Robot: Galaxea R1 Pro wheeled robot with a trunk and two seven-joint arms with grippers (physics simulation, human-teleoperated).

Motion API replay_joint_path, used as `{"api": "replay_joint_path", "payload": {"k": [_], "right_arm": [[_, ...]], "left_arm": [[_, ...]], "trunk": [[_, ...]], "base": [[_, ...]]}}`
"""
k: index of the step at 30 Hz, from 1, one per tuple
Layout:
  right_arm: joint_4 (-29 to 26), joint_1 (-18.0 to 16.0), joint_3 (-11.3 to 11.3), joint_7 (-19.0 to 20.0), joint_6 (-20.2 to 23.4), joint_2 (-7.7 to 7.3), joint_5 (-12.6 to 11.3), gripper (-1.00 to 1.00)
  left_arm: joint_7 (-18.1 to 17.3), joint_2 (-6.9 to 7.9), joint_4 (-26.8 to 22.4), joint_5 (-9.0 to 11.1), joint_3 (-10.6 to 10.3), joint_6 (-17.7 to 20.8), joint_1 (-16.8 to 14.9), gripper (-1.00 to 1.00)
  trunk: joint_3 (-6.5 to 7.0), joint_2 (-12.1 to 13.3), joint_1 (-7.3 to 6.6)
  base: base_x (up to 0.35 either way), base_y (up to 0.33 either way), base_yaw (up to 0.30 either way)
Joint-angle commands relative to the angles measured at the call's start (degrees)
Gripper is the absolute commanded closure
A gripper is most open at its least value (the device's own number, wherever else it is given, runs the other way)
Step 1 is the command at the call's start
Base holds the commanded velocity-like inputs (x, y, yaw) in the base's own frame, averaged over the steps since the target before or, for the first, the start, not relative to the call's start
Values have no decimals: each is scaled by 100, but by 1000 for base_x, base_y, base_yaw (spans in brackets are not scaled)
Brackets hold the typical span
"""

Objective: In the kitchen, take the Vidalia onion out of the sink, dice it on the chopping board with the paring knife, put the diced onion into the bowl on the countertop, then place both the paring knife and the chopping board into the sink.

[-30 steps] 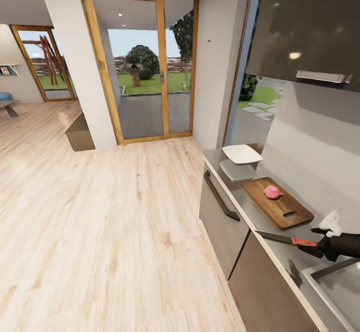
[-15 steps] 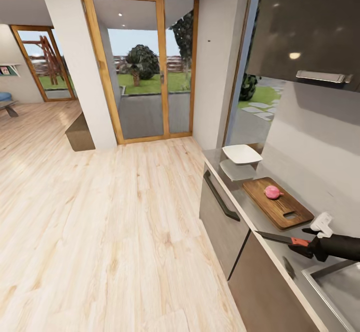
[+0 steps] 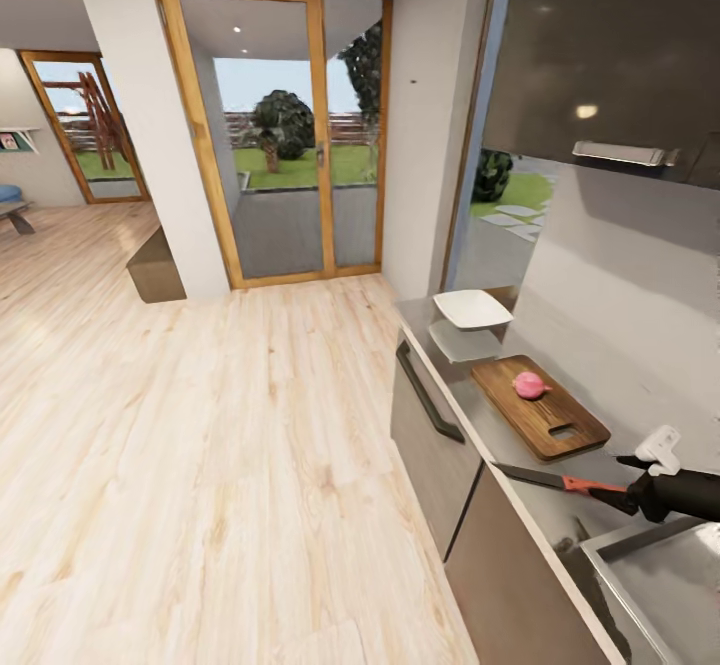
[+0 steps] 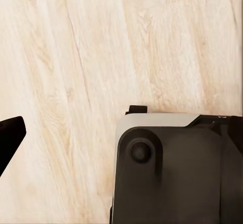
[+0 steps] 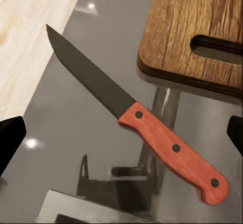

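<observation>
While the left gripper hangs over the wooden floor, its state impossible to tell, the white bowl sits at the worktop's far end. Nearer lies the chopping board carrying the onion. Nearer still, the knife lies flat between the right gripper's spread fingers, ungrasped, beside the sink.

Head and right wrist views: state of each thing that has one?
Vidalia onion: whole, on the board.
chopping board: flat on the countertop.
paring knife: lying on the countertop, ungripped.
bowl: empty.
right gripper: open, at the knife handle.
sink: no items in the visible part.
</observation>
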Motion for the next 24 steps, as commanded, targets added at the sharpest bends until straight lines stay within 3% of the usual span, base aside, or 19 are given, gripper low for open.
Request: {"api": "replay_joint_path", "payload": {"k": [1, 14, 24], "right_arm": [[-4, -6, -7, 35, 56, 1, 22, -100], [3, -4, -11, 63, 42, -4, 15, -100], [4, -4, -28, 314, 41, -8, 21, -100]], "left_arm": [[12, -2, 14, 58, -51, -31, -7, -100], [12, -2, 14, 58, -51, -30, -7, -100], [12, -2, 14, 58, -51, -33, -7, -100]], "trunk": [[-12, -12, 3], [-12, -12, 3], [-12, -12, 3]], "base": [[0, -174, 0], [0, -43, 0], [0, -44, 57]]}}
